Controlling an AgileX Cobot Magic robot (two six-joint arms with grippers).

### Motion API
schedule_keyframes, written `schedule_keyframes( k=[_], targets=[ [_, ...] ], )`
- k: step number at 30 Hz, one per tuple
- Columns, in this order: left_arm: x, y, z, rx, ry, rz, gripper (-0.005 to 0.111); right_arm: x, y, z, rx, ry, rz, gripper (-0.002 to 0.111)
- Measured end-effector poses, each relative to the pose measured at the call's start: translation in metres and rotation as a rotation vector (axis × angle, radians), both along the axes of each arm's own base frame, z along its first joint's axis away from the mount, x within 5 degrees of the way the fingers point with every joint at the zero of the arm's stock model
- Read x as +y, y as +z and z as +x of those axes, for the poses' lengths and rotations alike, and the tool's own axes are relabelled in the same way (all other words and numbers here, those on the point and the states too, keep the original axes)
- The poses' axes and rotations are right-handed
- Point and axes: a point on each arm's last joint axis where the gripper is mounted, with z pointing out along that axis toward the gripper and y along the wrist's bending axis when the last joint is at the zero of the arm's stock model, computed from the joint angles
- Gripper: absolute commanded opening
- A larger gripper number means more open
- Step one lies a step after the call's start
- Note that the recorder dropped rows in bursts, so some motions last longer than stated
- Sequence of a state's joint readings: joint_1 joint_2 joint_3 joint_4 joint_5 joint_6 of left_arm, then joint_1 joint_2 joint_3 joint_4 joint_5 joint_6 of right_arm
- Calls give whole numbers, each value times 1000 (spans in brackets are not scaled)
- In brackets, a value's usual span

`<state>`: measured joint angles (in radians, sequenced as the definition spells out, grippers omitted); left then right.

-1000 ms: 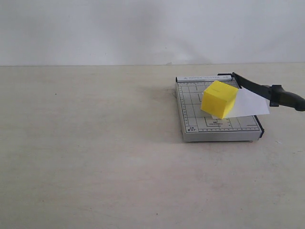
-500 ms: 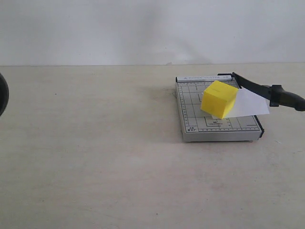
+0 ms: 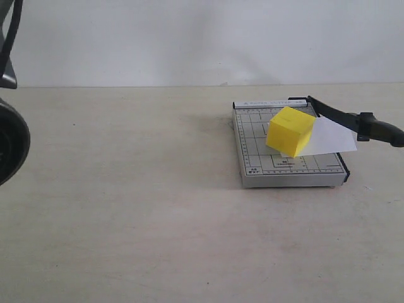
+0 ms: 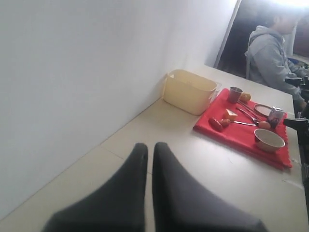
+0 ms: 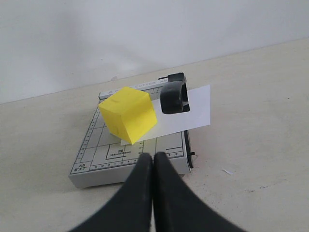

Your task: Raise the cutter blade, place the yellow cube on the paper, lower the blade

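While checking against a second ago, finding the yellow cube (image 3: 290, 131) unmoved: sitting on the paper (image 3: 331, 136), near the middle of the cutter base (image 3: 252, 170), turned askew to the base's edges. Looking bright, plain-faced, solid, crisp at the corners.

Noting the paper lying under it, white, overhanging the base's right edge.

Seeing the cutter blade (image 3: 344, 118) standing raised from the base's back right corner, its handle (image 3: 382, 131) hanging out past the right edge, above the sheet, apparently touching neither cube nor paper.

Placing the base on the right half of the table (image 3: 126, 221), nearer the far edge than the near one.

Marking the one change: dark bulk of the left arm (image 3: 9, 145) swinging into the exterior view at the table's left edge, well apart from the cutter.

Seeing the left gripper (image 4: 150, 147) pinched fully together, gripping nothing, pointing away from the work. Seeing the right gripper (image 5: 153, 157) likewise pressed closed and empty, facing the base's front edge.

Judging raise and placement done; lowering of the blade remaining. Judging the right arm nearer to the handle for that.
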<state>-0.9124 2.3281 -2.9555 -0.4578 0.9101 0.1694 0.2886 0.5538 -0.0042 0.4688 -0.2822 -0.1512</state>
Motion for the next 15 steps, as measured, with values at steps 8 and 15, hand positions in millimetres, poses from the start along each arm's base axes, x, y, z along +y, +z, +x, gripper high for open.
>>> schedule_keyframes(
  k=[8,15],
  targets=[
    [-11,-28,-6,94,2,141,4,0,0,0,0,0,0,1],
    [5,-45,-12,157,54,191,4,0,0,0,0,0,0,1]
  ],
)
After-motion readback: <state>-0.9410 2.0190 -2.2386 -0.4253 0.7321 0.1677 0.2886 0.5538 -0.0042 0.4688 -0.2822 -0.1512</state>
